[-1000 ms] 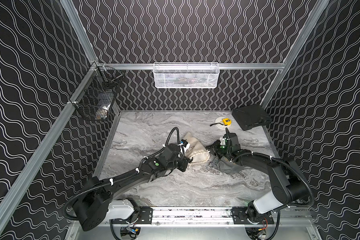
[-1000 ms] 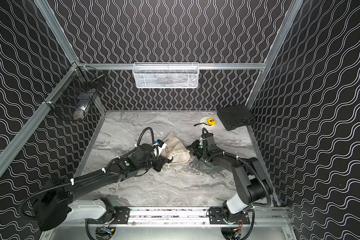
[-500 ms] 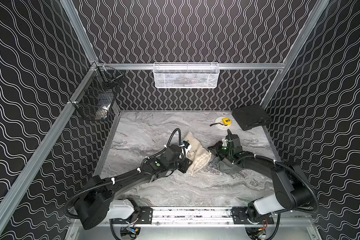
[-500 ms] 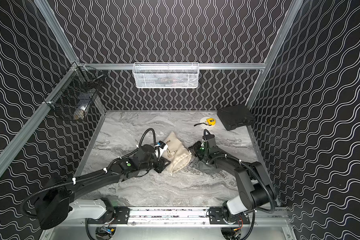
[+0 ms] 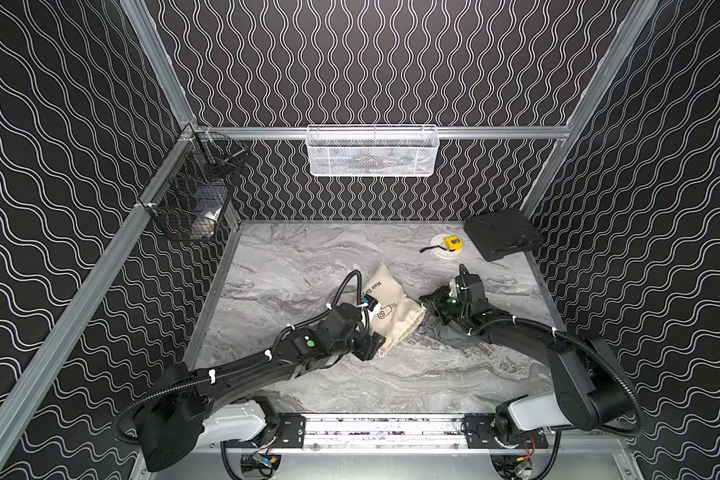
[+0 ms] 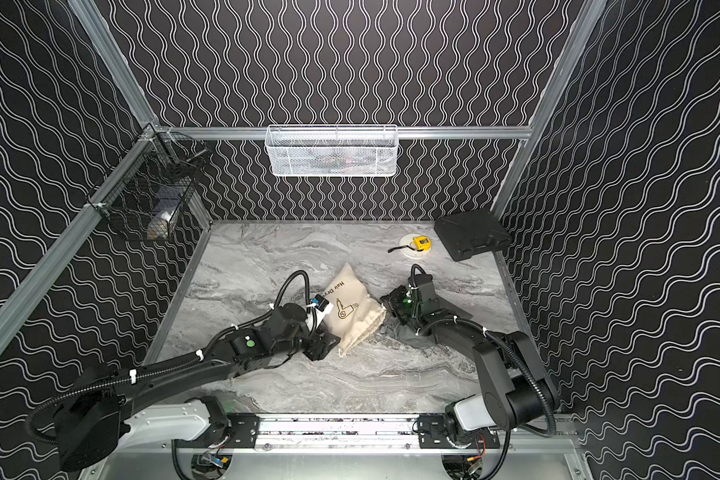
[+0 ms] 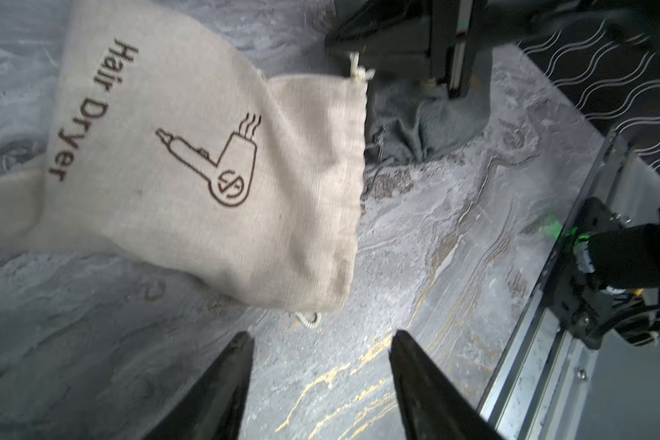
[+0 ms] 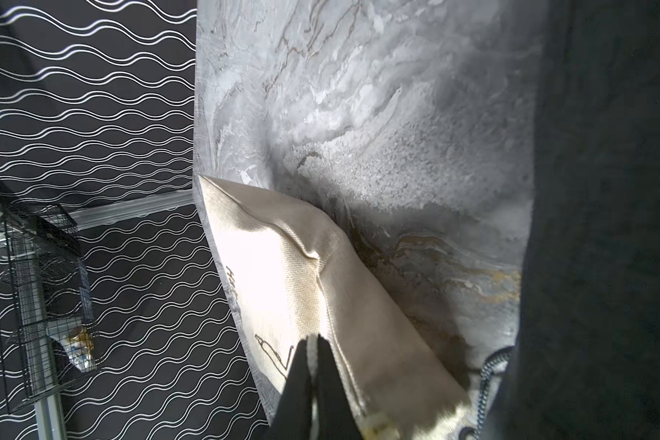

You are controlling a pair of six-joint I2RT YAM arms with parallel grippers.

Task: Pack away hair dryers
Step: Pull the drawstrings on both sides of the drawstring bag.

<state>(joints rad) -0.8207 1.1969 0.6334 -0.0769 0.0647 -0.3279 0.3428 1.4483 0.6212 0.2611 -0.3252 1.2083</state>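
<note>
In both top views the left pincer [image 5: 371, 348] [image 6: 323, 347] has let go. A second ago it was shut at the mouth of the beige drawstring bag [image 5: 387, 311] [image 6: 350, 316]. Now its jaws stand apart just off that mouth's near corner. The right pincer [image 5: 427, 305] [image 6: 385, 305] stays at the mouth's other corner, and the dark grey bag [image 5: 441, 332] lies crumpled beneath it.

The left wrist view confirms it: the left pincer [image 7: 319, 335] is open over bare bench [image 7: 416, 266], with the beige drawstring bag [image 7: 206, 171] just ahead of its tips and a loose drawstring [image 7: 307, 318] between them.

In the right wrist view the right pincer [image 8: 313, 343] is shut beside the bag's hem [image 8: 290, 259].

No hair dryers are in sight. The beige bag bulges, so one is probably inside. Judging by that, bagging it is done and cinching the mouth remains; where the second dryer is I cannot tell.
</note>
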